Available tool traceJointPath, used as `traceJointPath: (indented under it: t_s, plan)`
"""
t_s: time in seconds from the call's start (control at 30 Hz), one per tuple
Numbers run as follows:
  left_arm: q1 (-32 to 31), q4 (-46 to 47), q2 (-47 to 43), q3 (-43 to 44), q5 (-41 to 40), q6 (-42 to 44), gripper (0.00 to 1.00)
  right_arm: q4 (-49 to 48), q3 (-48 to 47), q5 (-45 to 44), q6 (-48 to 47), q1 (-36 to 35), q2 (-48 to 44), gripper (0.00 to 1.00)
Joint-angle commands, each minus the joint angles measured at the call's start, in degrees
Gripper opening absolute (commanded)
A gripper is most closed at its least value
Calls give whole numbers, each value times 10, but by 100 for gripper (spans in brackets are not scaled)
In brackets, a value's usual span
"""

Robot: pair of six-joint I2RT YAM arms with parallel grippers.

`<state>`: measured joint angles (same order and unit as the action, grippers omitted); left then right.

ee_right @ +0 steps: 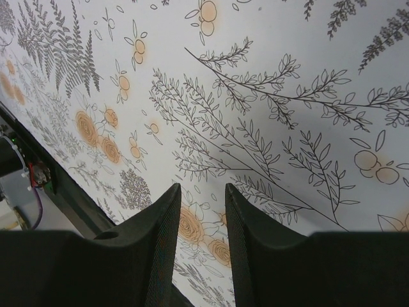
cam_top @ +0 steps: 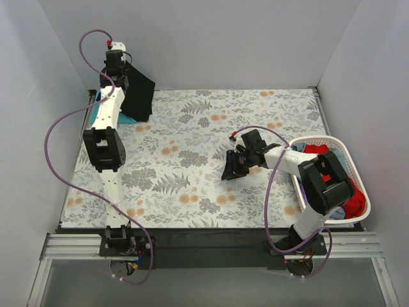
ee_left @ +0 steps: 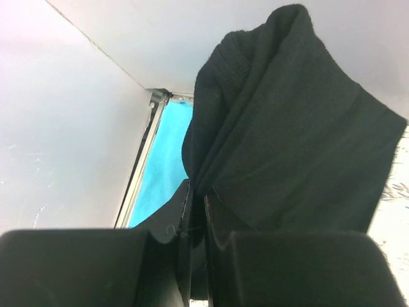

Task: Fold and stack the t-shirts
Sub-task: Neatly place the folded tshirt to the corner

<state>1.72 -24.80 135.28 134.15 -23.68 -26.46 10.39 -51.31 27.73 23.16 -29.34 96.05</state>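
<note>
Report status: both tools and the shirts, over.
Left tool shut on black t-shirt, hanging above teal t-shirt. Right tool open, empty, over table covering. Red t-shirt in basket. Nothing in the way.

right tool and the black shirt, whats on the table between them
Only bare floral covering between right tool and black shirt, per the top view.

Up top, the fixed camera looks steeply down from above and behind both arm bases, taking in the whole floral table covering [cam_top: 192, 160]. Left wrist camera sits right behind its jaws, tight on the black t-shirt [ee_left: 287, 141] between them, with the teal t-shirt [ee_left: 167, 160] beyond, left of the jaws; both cloths also show in the top view's far-left corner. Right wrist camera peers past its jaws, close onto that same covering just beyond their tips.
</note>
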Motion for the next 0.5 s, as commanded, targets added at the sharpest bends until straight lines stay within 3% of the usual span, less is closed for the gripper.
traceJointPath:
  t_s: [0.0, 0.47]
  plan:
    - [-7, 30, -81, -3, 0, -4, 0, -13, 1, -3, 0, -4, -10, 40]
    - [-8, 44, -100, -38, -6, 4, 0, -13, 10, -4, -4, -3, -20, 40]
